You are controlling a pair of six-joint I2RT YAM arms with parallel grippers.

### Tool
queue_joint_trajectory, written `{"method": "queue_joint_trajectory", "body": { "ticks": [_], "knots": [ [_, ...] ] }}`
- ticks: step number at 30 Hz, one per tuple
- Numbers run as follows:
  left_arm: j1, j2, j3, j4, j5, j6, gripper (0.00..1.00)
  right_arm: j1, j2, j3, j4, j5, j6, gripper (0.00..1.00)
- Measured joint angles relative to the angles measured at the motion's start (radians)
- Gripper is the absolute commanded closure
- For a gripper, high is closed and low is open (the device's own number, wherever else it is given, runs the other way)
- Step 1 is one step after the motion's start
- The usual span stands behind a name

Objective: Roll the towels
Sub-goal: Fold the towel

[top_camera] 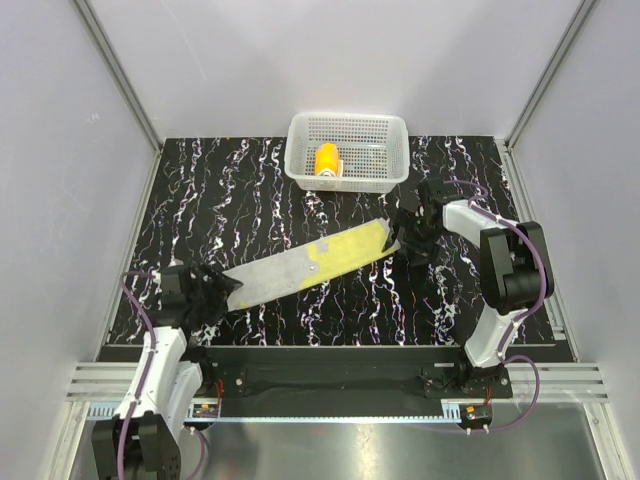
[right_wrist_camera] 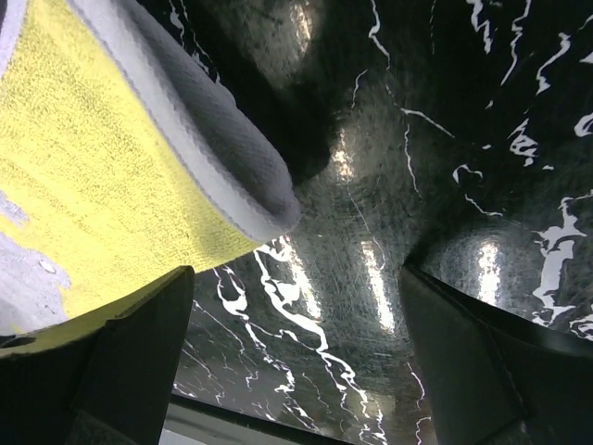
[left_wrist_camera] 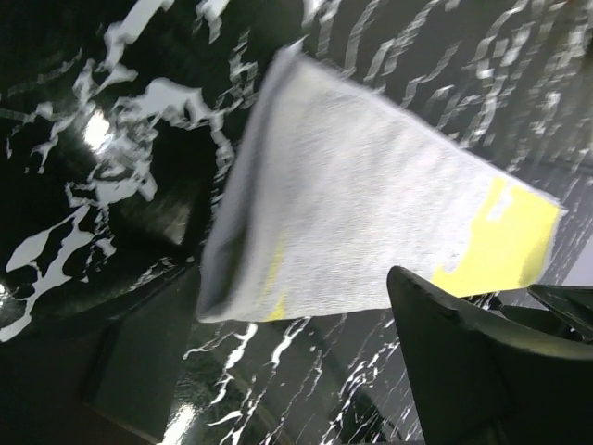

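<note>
Risk: my left fingers (top_camera: 215, 290) and right fingers (top_camera: 408, 240) — both spread, pinching nothing — could skew the grey towel (top_camera: 310, 262) and roll it crooked.

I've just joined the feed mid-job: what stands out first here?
A long light grey towel, yellow at one end, lies diagonally across the black marbled table, with the left gripper at its near end and the right gripper at its yellow end. A rolled bright orange towel sits in the white perforated basket at the far edge.
</note>
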Motion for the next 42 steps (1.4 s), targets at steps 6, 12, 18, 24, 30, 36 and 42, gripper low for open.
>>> {"method": "queue_joint_trajectory", "body": {
  "ticks": [6, 12, 18, 24, 30, 36, 42],
  "knots": [
    [0.000, 0.073, -0.051, 0.130, 0.050, -0.017, 0.35, 0.000, -0.004, -0.026, 0.058, -0.041, 0.017, 0.20],
    [-0.001, 0.166, -0.053, 0.223, 0.066, -0.017, 0.66, 0.000, 0.013, -0.043, 0.133, -0.050, 0.036, 0.55],
    [-0.001, 0.274, -0.048, 0.299, 0.069, 0.000, 0.98, 0.000, 0.040, -0.048, 0.198, -0.050, 0.061, 0.89],
    [-0.002, 0.483, 0.048, 0.407, 0.074, 0.009, 1.00, 0.001, 0.002, -0.132, 0.295, -0.062, 0.098, 1.00],
    [-0.002, 0.724, 0.219, 0.470, 0.071, 0.010, 1.00, 0.076, -0.125, -0.319, 0.382, -0.085, 0.183, 1.00],
    [-0.002, 0.964, 0.509, 0.434, 0.090, 0.024, 1.00, 0.366, -0.190, -0.419, 0.438, -0.091, 0.336, 1.00],
    [-0.002, 1.167, 0.878, 0.282, 0.084, 0.113, 0.86, 0.541, -0.177, -0.436, 0.498, -0.082, 0.488, 1.00]
  ]
}}
